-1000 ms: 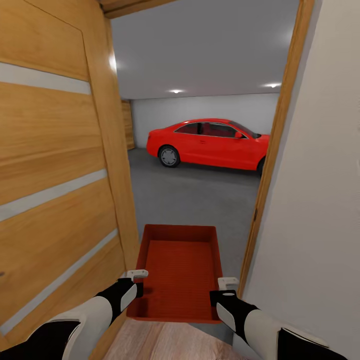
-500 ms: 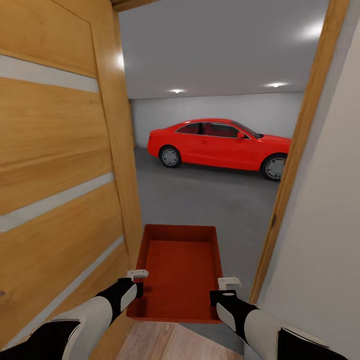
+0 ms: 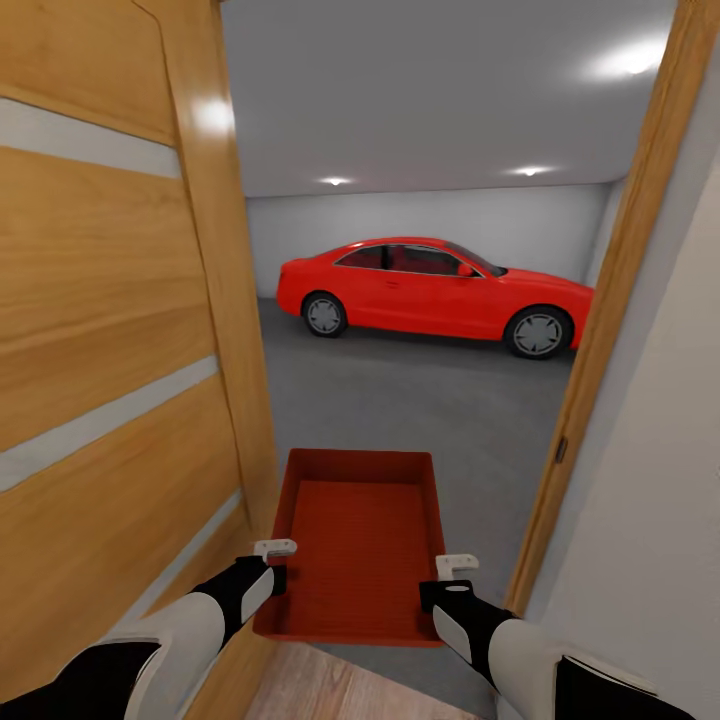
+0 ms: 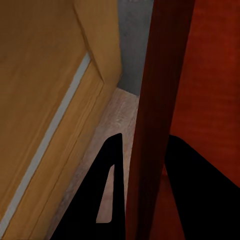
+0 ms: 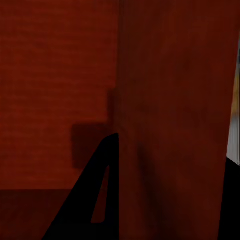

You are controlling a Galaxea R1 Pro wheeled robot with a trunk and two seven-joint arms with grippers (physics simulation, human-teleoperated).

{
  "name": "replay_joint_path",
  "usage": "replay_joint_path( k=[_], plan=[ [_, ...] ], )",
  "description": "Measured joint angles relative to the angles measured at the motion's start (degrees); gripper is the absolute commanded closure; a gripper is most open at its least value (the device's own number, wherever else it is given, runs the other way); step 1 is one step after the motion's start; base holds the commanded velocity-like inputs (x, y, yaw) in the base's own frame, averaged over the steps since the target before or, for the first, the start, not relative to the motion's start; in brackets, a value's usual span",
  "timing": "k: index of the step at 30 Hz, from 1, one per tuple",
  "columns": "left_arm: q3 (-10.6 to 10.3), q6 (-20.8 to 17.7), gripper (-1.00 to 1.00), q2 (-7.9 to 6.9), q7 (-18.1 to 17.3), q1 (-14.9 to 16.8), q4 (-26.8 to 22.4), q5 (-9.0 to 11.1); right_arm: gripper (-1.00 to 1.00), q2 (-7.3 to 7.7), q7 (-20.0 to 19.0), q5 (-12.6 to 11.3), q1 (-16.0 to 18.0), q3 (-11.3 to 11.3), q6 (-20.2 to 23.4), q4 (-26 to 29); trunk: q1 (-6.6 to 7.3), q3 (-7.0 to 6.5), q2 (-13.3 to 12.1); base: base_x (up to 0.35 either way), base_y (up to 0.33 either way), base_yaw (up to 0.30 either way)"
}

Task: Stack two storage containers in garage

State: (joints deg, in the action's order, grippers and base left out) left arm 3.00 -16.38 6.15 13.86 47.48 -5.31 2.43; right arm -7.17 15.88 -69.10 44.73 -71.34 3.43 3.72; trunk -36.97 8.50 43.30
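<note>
A: Where is the storage container (image 3: 360, 545)?

B: Lower centre of the head view, carried in the doorway. The left tool (image 3: 276, 549) and right tool (image 3: 456, 567) each clamp a long wall.

A: And beyond it?

B: The garage floor (image 3: 400, 400) and red car (image 3: 430, 290). The left wrist view adds the wooden door (image 4: 45, 100) beside its pinched wall.

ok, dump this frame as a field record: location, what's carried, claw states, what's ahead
location: in the doorway, garage beyond
carried: one orange-red storage container, open top, empty, held level between both arms
left claw: clamped on the container's left wall, one finger on each side
right claw: clamped on the right wall
left of path: open wooden door, close to the container
ahead: grey concrete floor, red car side-on by the back wall
</note>
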Motion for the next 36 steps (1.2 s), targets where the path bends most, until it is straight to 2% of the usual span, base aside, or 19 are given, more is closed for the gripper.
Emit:
replay_joint_path(
  k=[22,36],
  plan=[
    [0.0,0.0,1.0,0.0,0.0,0.0,-0.01,-0.01,1.0,-0.03,-0.06,0.0,0.0,0.01,-0.03,-0.08,0.0,0.0,0.0,0.001,0.001,-0.222],
    [0.0,-0.02,1.0,-0.01,0.02,-0.01,-0.01,0.02,1.0,0.0,-0.02,-0.01,0.0,-0.02,0.03,0.0,0.01,0.0,0.0,0.097,0.093,-0.02]
  ],
)
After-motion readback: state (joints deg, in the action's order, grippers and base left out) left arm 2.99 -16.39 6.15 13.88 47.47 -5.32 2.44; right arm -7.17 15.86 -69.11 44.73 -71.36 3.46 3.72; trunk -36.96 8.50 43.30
